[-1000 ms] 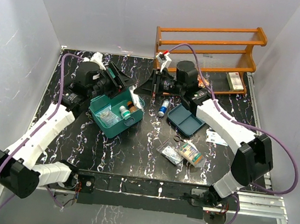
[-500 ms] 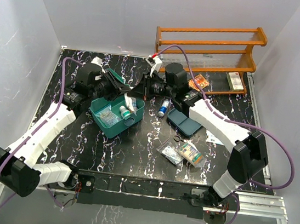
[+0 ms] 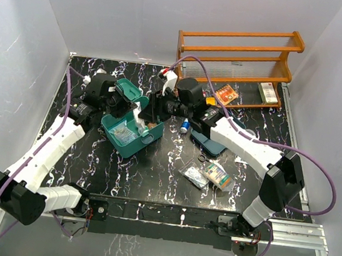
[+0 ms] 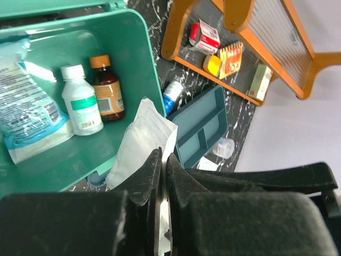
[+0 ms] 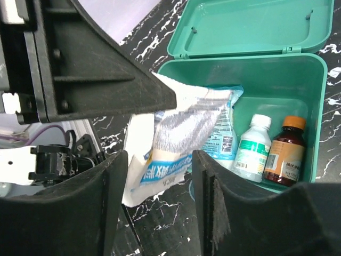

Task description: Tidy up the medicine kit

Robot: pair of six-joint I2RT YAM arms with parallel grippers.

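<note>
The medicine kit [image 3: 123, 139] is a teal box with its lid [image 5: 250, 26] raised, left of the table's middle. Inside stand a white bottle [image 4: 81, 106] and a brown bottle [image 4: 106, 88] beside a blue-printed pouch [image 4: 26, 122]. My left gripper [image 4: 162, 160] is shut on a white packet [image 4: 144, 141], which hangs over the kit's right rim. My right gripper [image 5: 157, 178] is open, its fingers on either side of the same packet [image 5: 178, 141], with a gap at each pad.
A dark blue divided tray [image 3: 212, 141] lies right of the kit, with a small white-capped bottle [image 3: 185, 126] beside it. Loose packets [image 3: 209, 174] lie nearer the front. The orange wooden rack [image 3: 237, 55] stands at the back right, with small boxes [image 3: 267, 92] at its foot.
The right arm carried the white packet left to the kit. The left gripper shut on the packet, and the right gripper then opened and let it go.
</note>
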